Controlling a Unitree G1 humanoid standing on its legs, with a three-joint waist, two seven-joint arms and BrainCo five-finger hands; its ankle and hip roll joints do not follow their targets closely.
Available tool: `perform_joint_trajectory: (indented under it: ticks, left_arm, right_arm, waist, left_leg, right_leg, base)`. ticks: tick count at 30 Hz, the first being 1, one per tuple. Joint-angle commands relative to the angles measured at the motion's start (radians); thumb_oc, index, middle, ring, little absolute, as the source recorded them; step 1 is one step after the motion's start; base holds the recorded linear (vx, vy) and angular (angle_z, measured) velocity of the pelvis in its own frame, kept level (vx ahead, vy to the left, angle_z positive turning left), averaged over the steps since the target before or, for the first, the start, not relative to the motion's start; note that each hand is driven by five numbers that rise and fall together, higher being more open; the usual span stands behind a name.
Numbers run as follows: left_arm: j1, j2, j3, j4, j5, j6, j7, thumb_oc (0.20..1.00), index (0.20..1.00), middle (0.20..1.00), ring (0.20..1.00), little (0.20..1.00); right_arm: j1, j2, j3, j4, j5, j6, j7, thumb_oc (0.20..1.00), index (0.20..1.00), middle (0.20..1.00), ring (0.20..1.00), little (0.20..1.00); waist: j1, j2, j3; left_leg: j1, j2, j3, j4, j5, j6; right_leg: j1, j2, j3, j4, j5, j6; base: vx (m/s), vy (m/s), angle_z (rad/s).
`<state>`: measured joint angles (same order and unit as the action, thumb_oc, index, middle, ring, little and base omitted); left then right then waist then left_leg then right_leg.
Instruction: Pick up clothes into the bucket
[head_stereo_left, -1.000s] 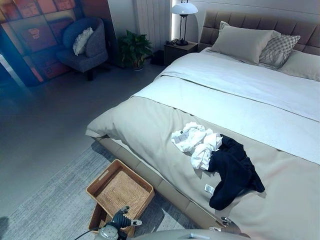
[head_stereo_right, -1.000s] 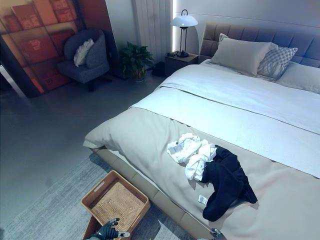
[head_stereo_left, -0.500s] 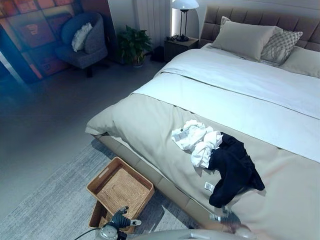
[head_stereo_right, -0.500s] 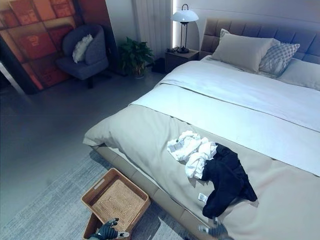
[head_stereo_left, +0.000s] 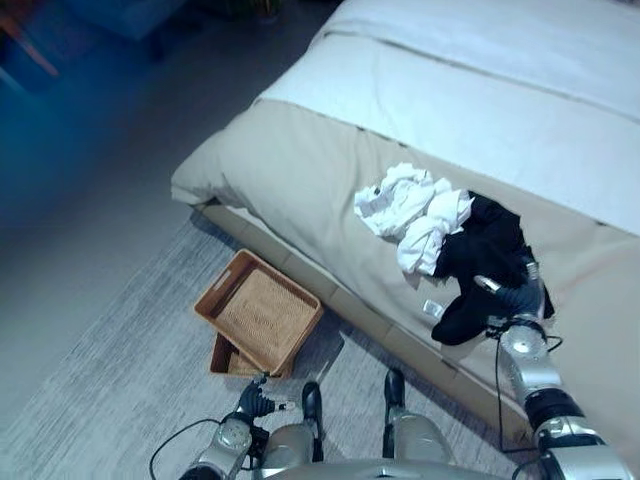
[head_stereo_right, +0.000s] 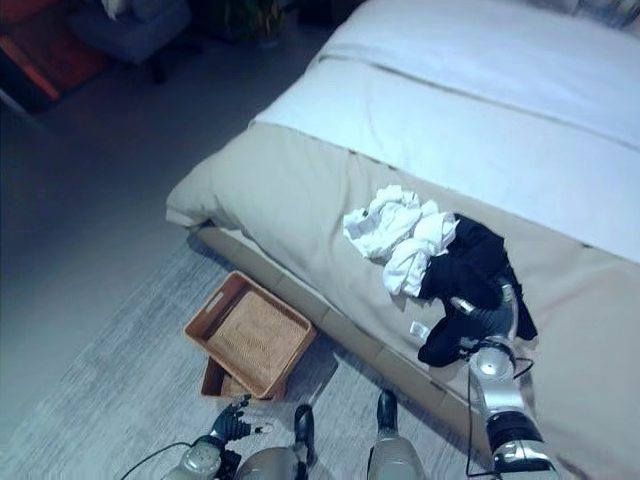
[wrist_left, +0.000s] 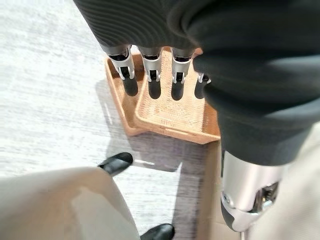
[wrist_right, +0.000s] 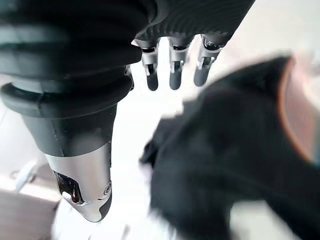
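Clothes on the bed, basket on the rug below.

The bed (head_stereo_left: 300, 190) carries a beige cover near its foot edge and a pale sheet farther up. A white garment (head_stereo_left: 412, 207) lies crumpled on the beige cover, touching a black garment (head_stereo_left: 480, 262) beside it. The right hand (head_stereo_left: 519, 297) sits over the black garment, fingers (wrist_right: 173, 75) straight and relaxed, holding nothing. On the grey rug (head_stereo_left: 110, 380) just beside the bed's edge stands a woven basket (head_stereo_left: 262, 312), stacked on a second one. The left hand (head_stereo_left: 254, 399) hangs low near the basket, fingers (wrist_left: 152, 82) extended, empty. Bare grey floor (head_stereo_right: 90, 200) lies beyond the rug.
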<state>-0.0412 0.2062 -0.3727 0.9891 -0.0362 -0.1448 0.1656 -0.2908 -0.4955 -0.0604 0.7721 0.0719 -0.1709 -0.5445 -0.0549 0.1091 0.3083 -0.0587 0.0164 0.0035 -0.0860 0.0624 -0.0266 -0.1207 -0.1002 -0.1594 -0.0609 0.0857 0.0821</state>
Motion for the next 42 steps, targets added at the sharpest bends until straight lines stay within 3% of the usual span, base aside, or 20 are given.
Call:
perform_joint_trajectory:
  ticks: [1,6,12,16,17,20,22,29,31,36,42]
  left_arm:
    - [-0.048,-0.004,-0.027,-0.009,-0.058,-0.046,0.047,1.000,1.000,1.000,1.000,1.000]
    - [-0.074,-0.024,-0.066,-0.034,-0.100,-0.053,0.069,1.000,1.000,1.000,1.000,1.000]
    - [-0.112,-0.043,-0.128,-0.086,-0.164,-0.055,0.077,1.000,1.000,1.000,1.000,1.000]
    - [-0.133,-0.043,-0.152,-0.128,-0.201,-0.060,0.070,1.000,1.000,1.000,1.000,1.000]
    - [-0.143,-0.037,-0.160,-0.156,-0.228,-0.066,0.080,1.000,1.000,1.000,1.000,1.000]
    - [-0.149,-0.036,-0.160,-0.173,-0.247,-0.069,0.081,1.000,1.000,1.000,1.000,1.000]
    - [-0.148,-0.026,-0.142,-0.190,-0.275,-0.067,0.094,1.000,1.000,1.000,1.000,1.000]
    - [-0.159,-0.004,-0.133,-0.210,-0.309,-0.072,0.104,1.000,1.000,1.000,1.000,1.000]
    - [-0.158,0.002,-0.126,-0.226,-0.315,-0.073,0.103,1.000,1.000,1.000,1.000,1.000]
    - [-0.150,0.010,-0.120,-0.239,-0.320,-0.080,0.106,1.000,1.000,1.000,1.000,1.000]
    - [-0.155,0.021,-0.098,-0.211,-0.314,-0.093,0.122,1.000,1.000,1.000,1.000,1.000]
  right_arm:
    - [-0.117,-0.109,-0.007,0.053,-0.119,0.029,-0.158,1.000,1.000,1.000,1.000,1.000]
    - [-0.219,-0.206,0.037,0.195,-0.140,0.089,-0.217,1.000,1.000,1.000,1.000,1.000]
    - [-0.371,-0.290,0.171,0.455,-0.120,0.138,-0.144,1.000,1.000,1.000,1.000,1.000]
    - [-0.446,-0.327,0.245,0.551,-0.139,0.163,-0.087,1.000,1.000,1.000,1.000,1.000]
    - [-0.506,-0.329,0.293,0.563,-0.142,0.177,-0.080,1.000,1.000,1.000,1.000,1.000]
    - [-0.526,-0.351,0.319,0.585,-0.148,0.174,-0.051,1.000,1.000,1.000,1.000,1.000]
    - [-0.603,-0.358,0.388,0.581,-0.158,0.175,-0.021,1.000,1.000,1.000,1.000,1.000]
    - [-0.708,-0.363,0.462,0.609,-0.127,0.153,0.044,1.000,1.000,1.000,1.000,1.000]
    - [-0.723,-0.363,0.463,0.591,-0.094,0.134,0.056,0.200,0.200,0.200,0.200,0.200]
    - [-0.748,-0.344,0.438,0.523,-0.012,0.092,0.020,0.200,0.200,0.200,0.200,0.200]
    - [-0.748,-0.329,0.397,0.255,0.073,0.011,-0.056,0.200,0.200,0.200,0.200,0.200]
  waist:
    - [0.001,-0.022,0.014]
    - [0.005,0.012,0.060]
    - [0.009,0.041,0.132]
    - [0.007,0.047,0.175]
    - [0.004,0.042,0.207]
    - [0.008,0.038,0.212]
    - [0.013,0.029,0.212]
    - [0.025,0.027,0.212]
    - [0.026,0.026,0.212]
    - [0.029,0.020,0.212]
    - [0.017,-0.020,0.212]
  left_leg:
    - [-0.036,-0.042,-0.061,0.044,-0.016,0.006]
    - [-0.080,-0.050,-0.070,0.050,-0.006,-0.001]
    - [-0.155,-0.059,-0.067,0.093,-0.001,-0.009]
    - [-0.218,-0.064,-0.059,0.172,-0.017,-0.014]
    - [-0.267,-0.075,-0.046,0.247,-0.040,-0.018]
    - [-0.334,-0.078,-0.036,0.318,-0.061,-0.018]
    - [-0.450,-0.076,-0.020,0.412,-0.086,-0.014]
    - [-0.588,-0.074,-0.012,0.469,-0.090,-0.008]
    - [-0.601,-0.074,-0.011,0.463,-0.086,-0.006]
    - [-0.593,-0.076,-0.017,0.440,-0.075,-0.005]
    - [-0.536,-0.067,-0.026,0.375,-0.055,-0.010]
  right_leg:
    - [-0.062,-0.070,-0.025,0.248,-0.141,0.032]
    - [-0.111,-0.087,-0.028,0.288,-0.151,0.027]
    - [-0.204,-0.100,-0.027,0.377,-0.166,0.021]
    - [-0.261,-0.105,-0.011,0.436,-0.175,0.013]
    - [-0.300,-0.108,0.007,0.477,-0.186,0.003]
    - [-0.365,-0.107,0.026,0.528,-0.196,-0.007]
    - [-0.479,-0.102,0.056,0.608,-0.209,-0.022]
    - [-0.624,-0.096,0.074,0.659,-0.208,-0.030]
    - [-0.638,-0.094,0.073,0.653,-0.206,-0.031]
    - [-0.628,-0.092,0.066,0.628,-0.198,-0.029]
    - [-0.571,-0.080,0.054,0.544,-0.164,-0.015]
  base:
    - [-0.04,0.005,0.05]
    - [-0.02,-0.016,0.01]
    - [-0.04,-0.027,0.05]
    - [-0.07,-0.057,0.07]
    - [-0.06,-0.029,0.08]
    - [-0.05,-0.052,0.09]
    - [-0.06,-0.056,0.05]
    - [-0.03,-0.019,-0.06]
    - [0.00,0.000,0.00]
    - [-0.01,0.004,-0.04]
    - [-0.02,0.010,-0.05]
